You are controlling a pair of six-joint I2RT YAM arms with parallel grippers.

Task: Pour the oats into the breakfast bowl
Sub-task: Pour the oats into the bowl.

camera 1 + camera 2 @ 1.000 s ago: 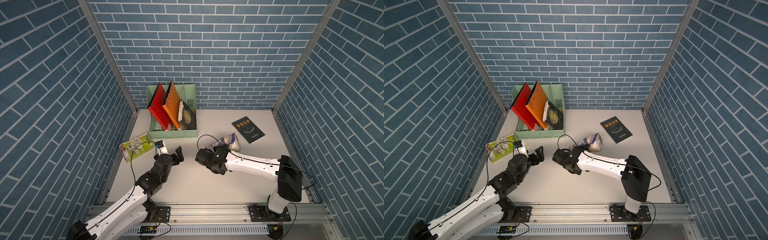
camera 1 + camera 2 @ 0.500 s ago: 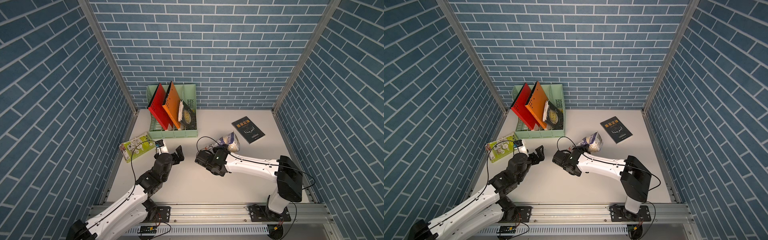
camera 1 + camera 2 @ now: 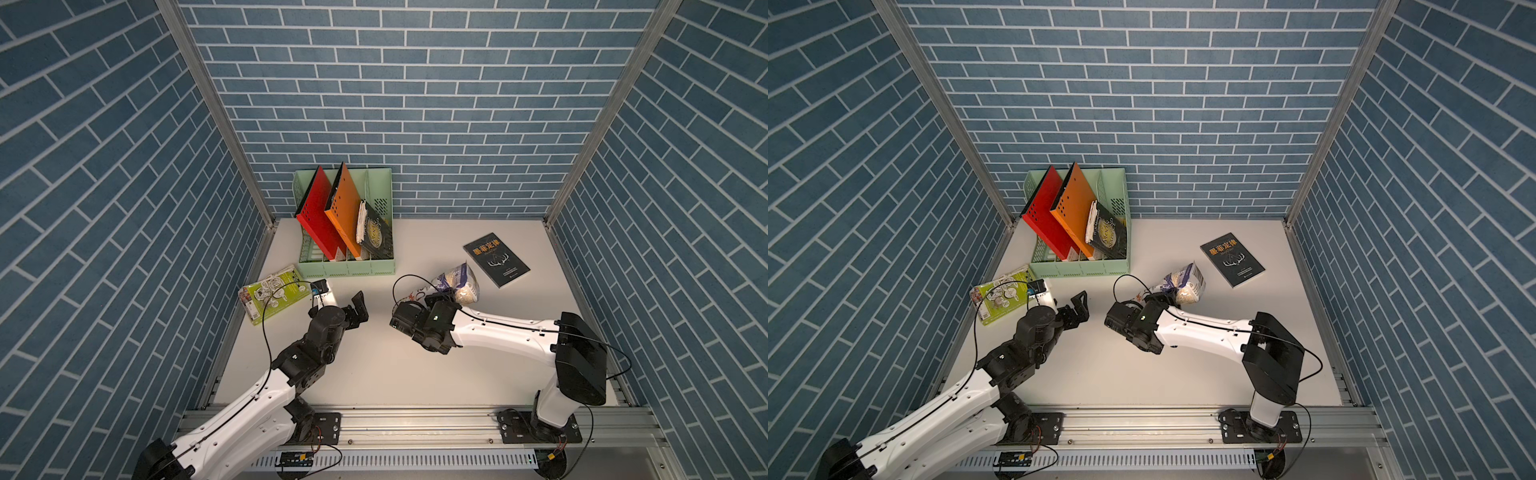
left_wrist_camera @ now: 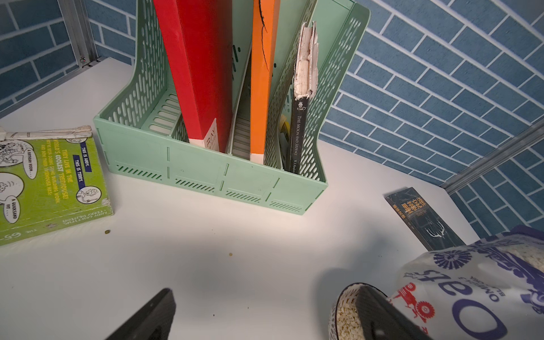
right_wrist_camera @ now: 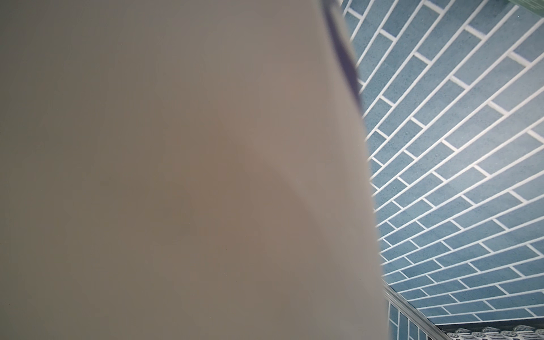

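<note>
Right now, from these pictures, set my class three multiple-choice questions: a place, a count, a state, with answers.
1. Where is the black antler-cover book?
A. leaning on the back wall
B. flat on the table near the oats pouch
C. under the left arm
2. How many items stand in the green rack?
A. one
B. five
C. three
3. The breakfast bowl is:
A. holding oats
B. empty
C. upside down
Answers: B, it lies flat; C, red folder, orange folder, dark book; A, flakes show inside its rim in the left wrist view.
</note>
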